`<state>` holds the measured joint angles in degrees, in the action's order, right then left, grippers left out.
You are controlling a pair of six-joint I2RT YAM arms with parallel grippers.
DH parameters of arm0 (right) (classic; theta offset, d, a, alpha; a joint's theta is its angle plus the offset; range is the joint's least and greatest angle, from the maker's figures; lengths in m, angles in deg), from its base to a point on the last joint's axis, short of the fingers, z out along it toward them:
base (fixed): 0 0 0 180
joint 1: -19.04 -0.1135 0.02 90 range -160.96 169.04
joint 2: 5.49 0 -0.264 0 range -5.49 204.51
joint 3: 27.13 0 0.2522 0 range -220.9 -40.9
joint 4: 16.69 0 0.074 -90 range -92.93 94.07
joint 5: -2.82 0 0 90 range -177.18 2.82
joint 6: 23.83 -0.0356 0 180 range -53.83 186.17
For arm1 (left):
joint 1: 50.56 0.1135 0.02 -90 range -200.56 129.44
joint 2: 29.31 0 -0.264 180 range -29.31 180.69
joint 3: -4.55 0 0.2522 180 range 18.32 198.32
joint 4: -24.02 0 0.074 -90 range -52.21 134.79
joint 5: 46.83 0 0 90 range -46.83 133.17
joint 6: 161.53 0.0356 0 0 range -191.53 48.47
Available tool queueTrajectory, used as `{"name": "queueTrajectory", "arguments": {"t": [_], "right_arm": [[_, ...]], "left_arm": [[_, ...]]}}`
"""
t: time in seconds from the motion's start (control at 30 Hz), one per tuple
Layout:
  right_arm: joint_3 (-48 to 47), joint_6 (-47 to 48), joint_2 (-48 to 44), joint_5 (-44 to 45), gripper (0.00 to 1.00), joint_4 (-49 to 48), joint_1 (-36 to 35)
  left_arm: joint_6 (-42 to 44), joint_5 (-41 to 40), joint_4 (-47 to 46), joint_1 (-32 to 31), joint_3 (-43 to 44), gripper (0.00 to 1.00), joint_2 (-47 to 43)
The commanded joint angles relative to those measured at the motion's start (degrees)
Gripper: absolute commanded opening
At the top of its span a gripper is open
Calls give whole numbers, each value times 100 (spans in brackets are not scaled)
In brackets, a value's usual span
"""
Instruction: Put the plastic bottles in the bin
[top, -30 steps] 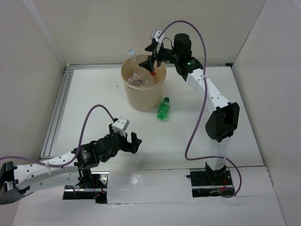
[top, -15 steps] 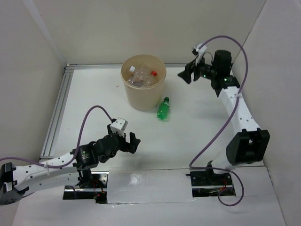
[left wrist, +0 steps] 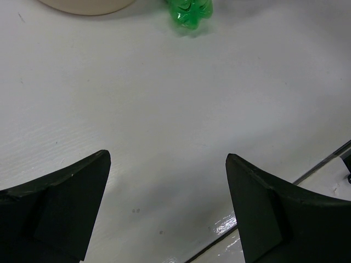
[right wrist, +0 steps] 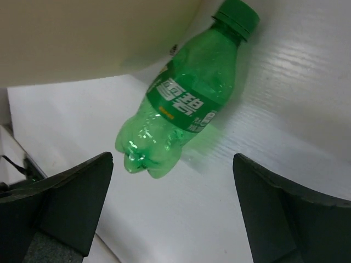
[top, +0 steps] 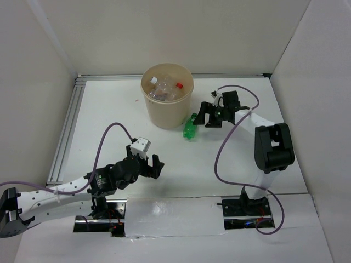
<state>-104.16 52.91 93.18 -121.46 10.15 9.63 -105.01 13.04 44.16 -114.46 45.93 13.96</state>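
Right gripper (top: 203,114) spread, empty, by green bottle (right wrist: 184,109); left gripper (left wrist: 167,159) spread; bottles (top: 164,90) in bin (top: 167,114) indistinct.

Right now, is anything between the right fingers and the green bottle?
Nothing visible does. The right gripper, fingers open, faces the green bottle with only bare table between them. The bin stands beside the bottle.

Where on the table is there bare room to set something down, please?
Bare: the stretch between the rail and the bin, and the middle ahead of the left gripper. Crowded: beside the bin, around the green bottle and right gripper.
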Motion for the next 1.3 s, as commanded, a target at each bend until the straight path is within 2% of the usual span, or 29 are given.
{"name": "queueTrajectory", "arguments": {"t": [0.0, 0.17, 0.4, 0.53, 0.57, 0.67, 0.7, 0.83, 0.87, 0.97, 1.0, 1.1, 1.17, 1.27], "right_arm": [[-133, -1264, 317, 255, 97, -403, -35], [-519, -1522, 749, 449, 100, -412, -332], [-520, -1759, 1110, 904, 100, -605, -606], [-292, -1864, 1058, 1257, 85, -491, -589], [-152, -1865, 1057, 1318, 74, -430, -475], [120, -1865, 804, 1319, 59, -429, -238], [121, -1795, 724, 1319, 49, -429, -63], [69, -1216, 66, 1003, 33, -157, 386], [8, -823, -397, 889, 27, -96, 457], [-431, -188, -1102, 835, 26, -43, 510], [-893, 310, -1627, 766, 24, -217, 406], [-1222, 656, -1816, 765, 24, -550, 151], [-1757, 859, -1869, 765, 26, -736, -208], [-2469, 1140, -1475, 950, 27, -930, -718]], "left_arm": [[-212, -28, -154, -26, 86, 99, -11], [-265, -28, -154, -79, 86, 99, -11], [-265, 25, -154, -79, 86, 99, 156], [-265, 25, -154, -79, 148, 99, 209], [-265, 25, -154, -79, 148, 99, 209], [-212, 25, -206, -79, 148, 99, 209], [-212, 25, -267, -79, 95, 99, 209], [-151, 77, -321, -79, 95, 99, 261], [-98, 77, -321, -79, 95, 99, 261], [-98, 77, -373, -79, 34, 99, 200], [-98, 77, -434, -79, -28, 99, 148], [-98, 77, -435, -79, -90, 99, 95], [-98, 130, -487, -79, -90, 99, 94], [-98, 130, -488, -79, -90, 99, 94]]}}
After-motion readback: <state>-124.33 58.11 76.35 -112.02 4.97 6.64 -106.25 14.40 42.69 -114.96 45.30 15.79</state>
